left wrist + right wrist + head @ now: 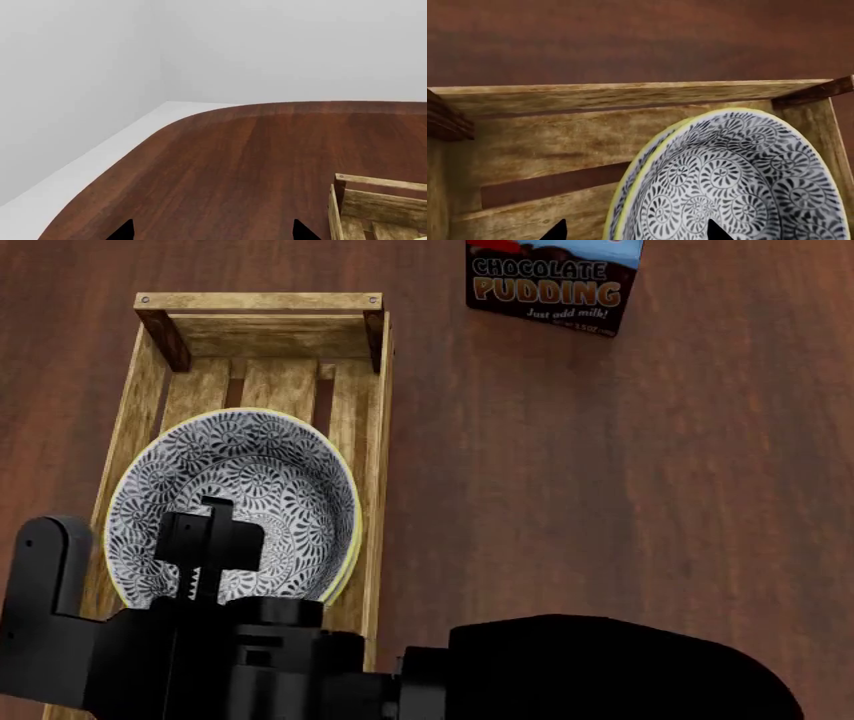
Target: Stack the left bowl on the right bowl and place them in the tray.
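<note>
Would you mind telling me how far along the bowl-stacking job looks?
Stacking looks done: a double rim shows on the patterned bowls. They sit inside the tray. An arm is above them; nothing visibly gripped. Left: only pulling the arms clear. The pudding box stands apart.

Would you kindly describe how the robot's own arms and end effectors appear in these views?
The arm hardware is matte black throughout: blocky housings, a rounded link, and a toothed rack-like strip. In the wrist views, only black pointed fingertips show. No cables or markings are visible.
</note>
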